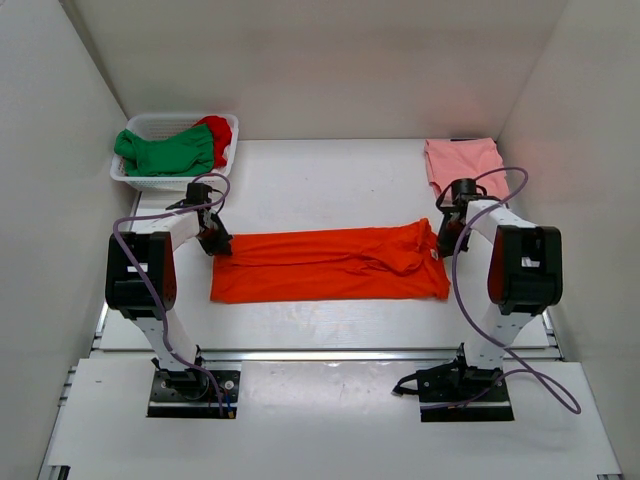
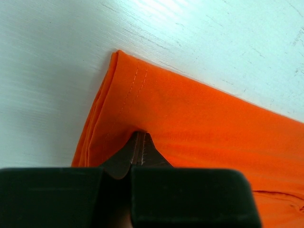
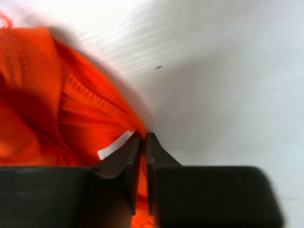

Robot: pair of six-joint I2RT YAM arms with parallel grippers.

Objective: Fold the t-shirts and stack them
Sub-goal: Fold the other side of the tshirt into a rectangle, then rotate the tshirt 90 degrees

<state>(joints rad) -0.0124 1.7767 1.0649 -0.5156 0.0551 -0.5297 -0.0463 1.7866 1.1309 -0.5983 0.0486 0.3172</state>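
Left fingers and right fingers, both wrists angled down, are at the orange t-shirt, the left pinching tight, the right opening.

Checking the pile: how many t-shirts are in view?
4: orange t-shirt mid-table, pink t-shirt far right, green t-shirt and red t-shirt in the basket; more may hide underneath.

Lab: white-walled robot enclosure

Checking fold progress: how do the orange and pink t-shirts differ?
The orange t-shirt is a long central band, the pink t-shirt a compact fold far right. The left tool pinches the orange one's left end, the right tool is opening at its right end; nothing touches the pink. Both lie on the table.
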